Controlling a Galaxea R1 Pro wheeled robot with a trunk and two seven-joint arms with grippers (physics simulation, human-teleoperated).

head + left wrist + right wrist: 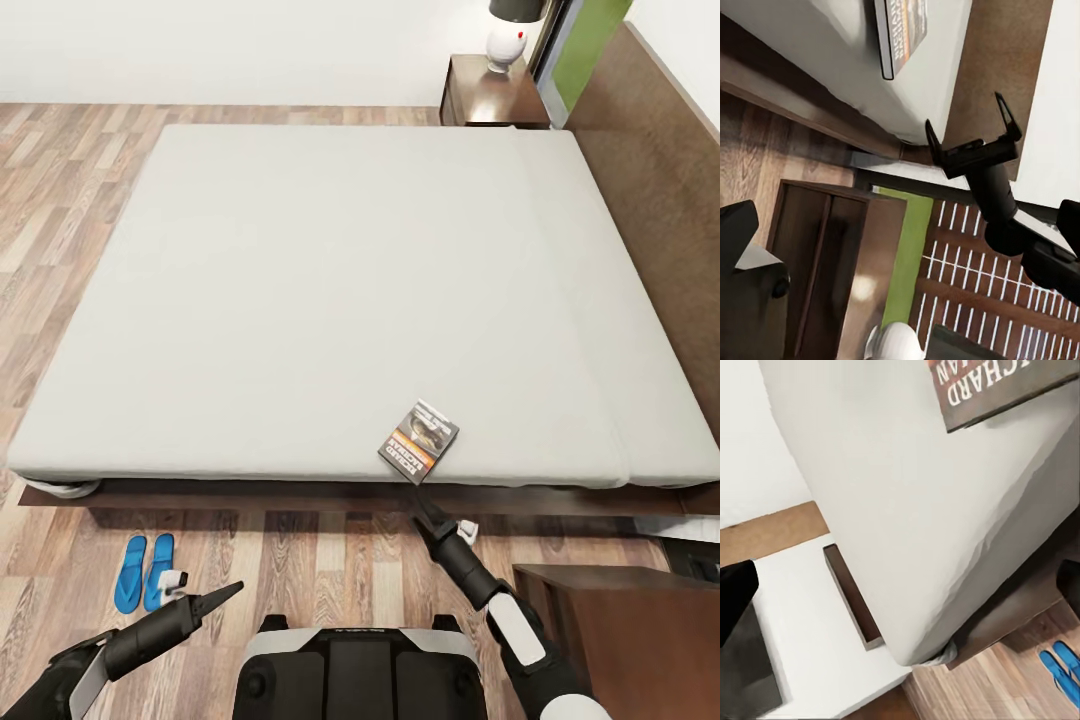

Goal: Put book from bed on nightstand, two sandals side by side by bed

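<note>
book [420,441]: I see it lying flat on the bed [300,300], right at the near edge of the mattress, cover up

right gripper [418,494]: reaching up at the bed frame just below the book. I honestly can't tell how far the jaws are apart, and it's got nothing in it that I can make out

left gripper [232,590]: hanging low over the wood floor [330,560], holding nothing; jaw gap unclear

sandals [146,571]: both blue ones side by side on the floor, just off the bed's near-left corner

nightstand [495,95]: far side, by the headboard, with a lamp [507,38] on it
</note>
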